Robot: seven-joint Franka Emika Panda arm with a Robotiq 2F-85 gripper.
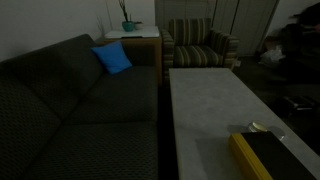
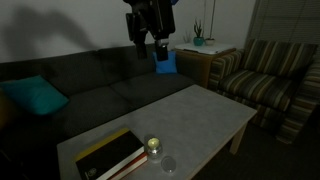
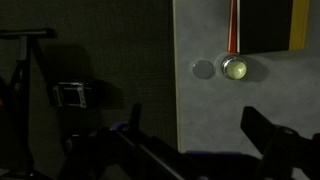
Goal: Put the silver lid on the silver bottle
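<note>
The silver bottle [image 2: 153,148] stands open-topped near the front edge of the grey table [image 2: 200,115], next to a black and yellow book [image 2: 110,155]. The small round silver lid [image 2: 169,165] lies flat on the table just beside the bottle. In the wrist view the bottle [image 3: 235,68] and the lid [image 3: 204,69] are seen from above, side by side near the table edge. My gripper [image 2: 148,42] hangs high above the table's front edge, well away from both. Its fingers [image 3: 200,130] are spread apart and empty.
A dark sofa [image 2: 90,85] with blue cushions [image 2: 35,95] runs along the table. A striped armchair [image 2: 270,75] and a side table with a plant [image 2: 198,42] stand beyond. The book [image 1: 265,155] lies at the table's end.
</note>
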